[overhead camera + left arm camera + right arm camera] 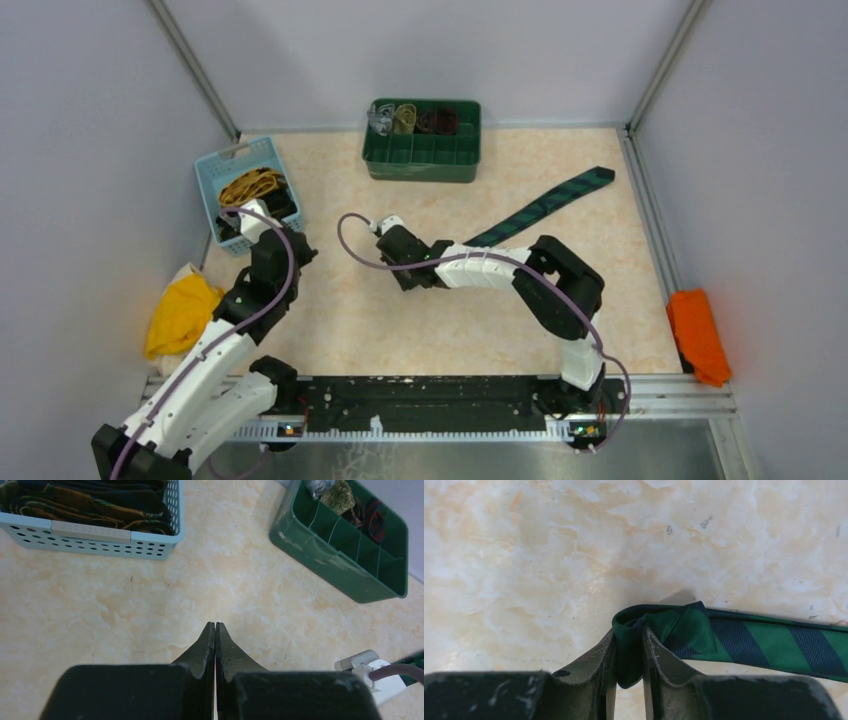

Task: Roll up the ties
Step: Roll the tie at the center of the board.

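A dark green tie [553, 203] with navy stripes lies stretched across the table from the middle toward the back right. My right gripper [629, 630] is shut on its near end, which is folded over between the fingers [654, 652]; the rest of the tie [774, 642] runs off to the right. In the top view the right gripper [392, 240] sits mid-table. My left gripper [215, 625] is shut and empty above bare table, near the light blue basket [212, 170], which holds mustard-yellow and dark ties [250, 186].
A green divided bin [422, 160] at the back holds several rolled ties [420, 118]. It also shows in the left wrist view [320, 555], as does the basket [90, 537]. A yellow cloth [180, 312] lies at the left edge, an orange cloth [697, 335] at the right.
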